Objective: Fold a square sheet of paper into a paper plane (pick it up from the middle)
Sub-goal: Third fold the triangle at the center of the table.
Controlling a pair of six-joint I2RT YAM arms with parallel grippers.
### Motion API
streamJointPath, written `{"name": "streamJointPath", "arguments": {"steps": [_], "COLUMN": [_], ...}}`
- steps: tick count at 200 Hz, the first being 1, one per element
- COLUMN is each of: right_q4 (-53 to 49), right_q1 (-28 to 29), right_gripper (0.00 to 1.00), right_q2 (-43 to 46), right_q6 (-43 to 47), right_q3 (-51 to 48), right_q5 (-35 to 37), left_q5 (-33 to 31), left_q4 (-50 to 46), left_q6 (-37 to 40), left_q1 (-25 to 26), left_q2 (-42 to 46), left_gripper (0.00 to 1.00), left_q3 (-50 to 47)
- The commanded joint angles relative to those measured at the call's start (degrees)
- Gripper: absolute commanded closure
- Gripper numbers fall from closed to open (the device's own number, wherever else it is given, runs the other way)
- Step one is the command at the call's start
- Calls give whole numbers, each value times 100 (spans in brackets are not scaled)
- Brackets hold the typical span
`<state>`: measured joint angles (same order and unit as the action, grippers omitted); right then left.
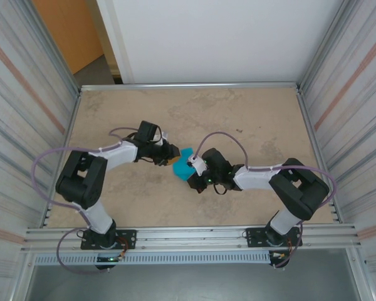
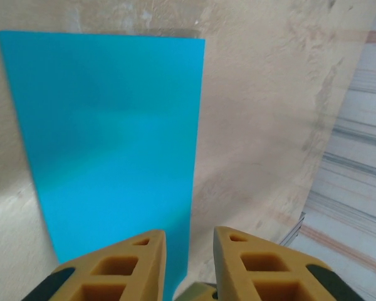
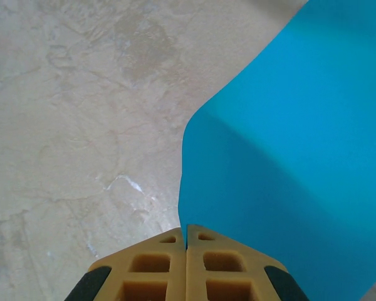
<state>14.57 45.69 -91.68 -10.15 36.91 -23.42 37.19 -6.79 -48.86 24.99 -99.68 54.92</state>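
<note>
Gripping Status: Square Sheet at Table Centre

1. Workpiece location. The square sheet of paper (image 1: pixel 183 167) was near the middle of the table (image 1: pixel 250 119), directly between the two grippers. In the overhead view it appeared as a small teal-blue patch, part of it lifted off the surface. In the left wrist view the sheet (image 2: pixel 113 138) appeared as a plain, flat, narrow rectangle against the beige tabletop. In the right wrist view the paper (image 3: pixel 301 157) bent to the right from the fingertips, with a shaded band across the bend.

2. Left gripper. The left gripper (image 1: pixel 173 155) reached in from the left side of the sheet. Its yellow fingers (image 2: pixel 131 263) stood a narrow gap apart. The lower corner of the sheet lay partly within that gap, and bare table showed through the rest of it. The jaws were not clamped on the paper.

3. Right gripper. The right gripper (image 1: pixel 194 169) reached in from the right side of the sheet. Its jaws were fully closed, with both pads (image 3: pixel 163 269) pressed together along a thin central seam. The left edge of the sheet ran straight into the seam at the fingertips, so the paper was pinched there.

4. Surroundings. Pale striped curtain-like walls (image 1: pixel 25 94) enclosed the table on the left and right.
</note>
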Motion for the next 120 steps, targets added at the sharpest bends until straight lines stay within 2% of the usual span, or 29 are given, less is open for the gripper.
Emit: {"name": "streamJointPath", "arguments": {"steps": [1, 61, 88, 120], "right_q4": [270, 237, 176, -37], "right_q1": [-124, -400, -521, -645], "right_gripper": [97, 97, 97, 97], "right_q2": [14, -65, -137, -257], "right_q6": [-415, -684, -892, -1039], "right_q3": [-48, 1, 50, 181], "right_q5": [-598, -735, -584, -303], "left_q5": [-44, -484, -650, -689], "left_q4": [-240, -1309, -1781, -1870], "left_q6": [247, 729, 929, 1002], "left_q1": [108, 304, 354, 381], "left_q2": [-366, -1255, -1557, -1686], "left_gripper": [74, 79, 81, 82], "left_q3": [413, 1277, 1503, 1520]}}
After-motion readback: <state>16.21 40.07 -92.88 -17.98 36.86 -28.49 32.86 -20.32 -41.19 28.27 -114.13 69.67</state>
